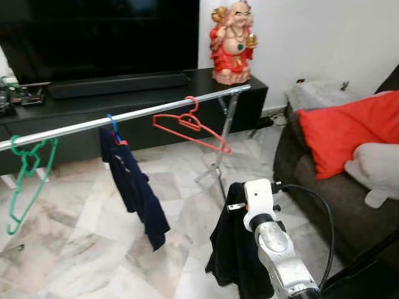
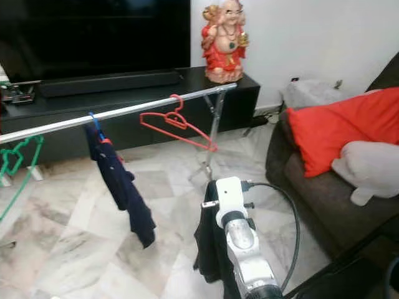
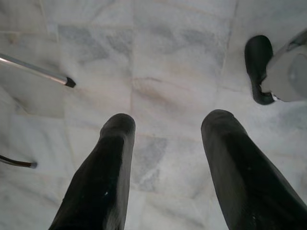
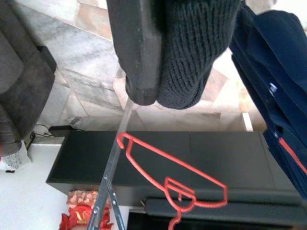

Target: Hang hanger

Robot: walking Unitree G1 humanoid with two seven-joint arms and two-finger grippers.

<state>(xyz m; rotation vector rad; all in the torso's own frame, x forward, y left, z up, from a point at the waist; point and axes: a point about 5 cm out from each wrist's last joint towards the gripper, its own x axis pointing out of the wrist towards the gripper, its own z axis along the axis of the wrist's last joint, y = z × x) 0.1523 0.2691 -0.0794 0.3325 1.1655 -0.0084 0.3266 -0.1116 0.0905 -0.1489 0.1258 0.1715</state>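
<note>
Hanger w/ black garment [image 1: 234,249] clamped in right gripper [image 4: 158,91], below rail [image 1: 124,117]

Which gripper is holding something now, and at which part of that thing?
The right gripper pinches the black knitted garment at its upper edge. The left gripper hangs open and holds nothing.

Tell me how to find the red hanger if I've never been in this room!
Look for the long silver rail running across the room in front of the black TV cabinet. Three hangers hang on it: a green hanger, a blue hanger carrying a navy garment, and the red hanger. It is the bare one nearest the statue.
</note>
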